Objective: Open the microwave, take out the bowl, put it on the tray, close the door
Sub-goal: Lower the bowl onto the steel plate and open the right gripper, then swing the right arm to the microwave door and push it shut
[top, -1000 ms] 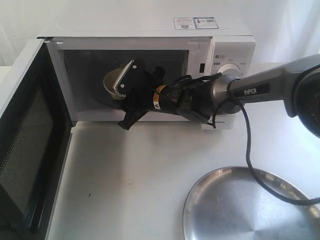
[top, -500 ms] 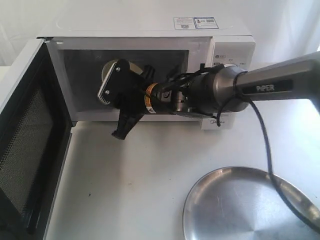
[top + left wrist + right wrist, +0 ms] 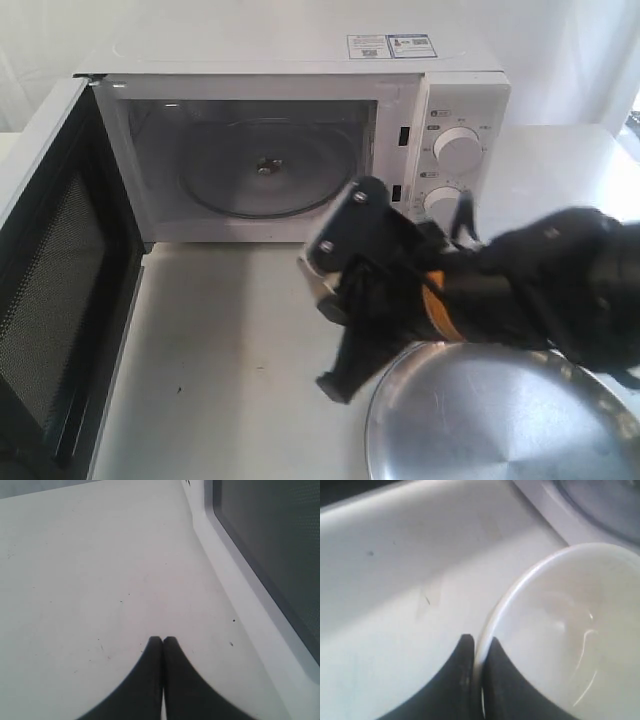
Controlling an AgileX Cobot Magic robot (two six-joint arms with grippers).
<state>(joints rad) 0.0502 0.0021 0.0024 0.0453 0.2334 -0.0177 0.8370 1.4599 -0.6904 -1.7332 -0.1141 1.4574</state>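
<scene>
The white microwave [image 3: 300, 60] stands at the back with its door [image 3: 50, 300] swung wide open to the left, and its glass turntable [image 3: 265, 165] is bare. My right gripper [image 3: 335, 300] hangs over the table in front of the microwave, just left of the steel tray [image 3: 500, 420]. It is shut on the rim of the cream-white bowl [image 3: 570, 630], one finger inside and one outside [image 3: 477, 647]. From outside only a sliver of the bowl [image 3: 318, 287] shows. My left gripper [image 3: 162, 640] is shut on nothing, over the table beside the door [image 3: 265, 555].
The microwave's two knobs [image 3: 458, 148] sit just behind the right arm's black forearm [image 3: 540, 280], which crosses above the tray's far rim. White tabletop [image 3: 230, 340] lies between the open door and the tray. The left arm is out of the exterior view.
My right gripper has pulled the bowl out of the microwave cavity and moved toward the front and right, to the tray's left edge. The turntable is now bare.
</scene>
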